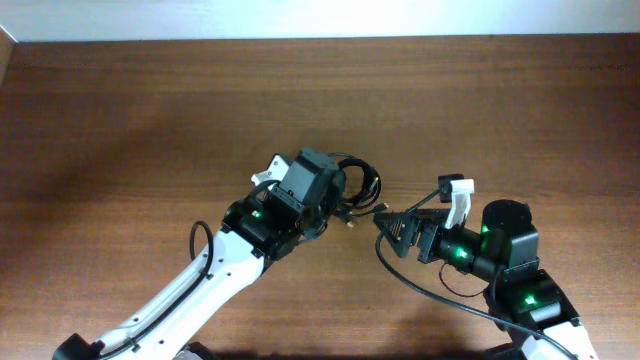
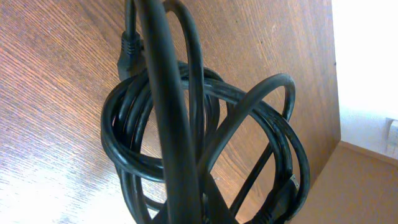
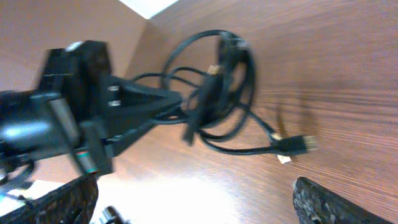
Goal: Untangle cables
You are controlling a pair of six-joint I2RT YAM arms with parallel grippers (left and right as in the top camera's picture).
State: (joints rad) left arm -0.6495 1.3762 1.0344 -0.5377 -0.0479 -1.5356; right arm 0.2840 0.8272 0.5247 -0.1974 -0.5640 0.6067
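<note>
Gripping the cables [image 1: 362, 182] at the bench [image 1: 150, 120] middle, left hand [image 1: 336, 206] clamped on them; right hand [image 1: 384, 221] just beside, fingers apart.

No lettering, label, brand or number can be read on the cables [image 2: 169, 124] or the table [image 1: 150, 100].

Setting: an indoor robotics lab or test bench. A wood-grain table [image 1: 120, 120] is the work surface. Two white-and-black robot arms, the left arm [image 1: 200, 285] and the right arm [image 1: 525, 290], reach in over the table's near edge with green status lights lit. Black cables [image 1: 355, 185] sit near the table's centre. A plain white wall [image 1: 300, 15] runs behind the table's far edge. Beige floor [image 2: 354, 186] shows beyond the table's edge.
</note>
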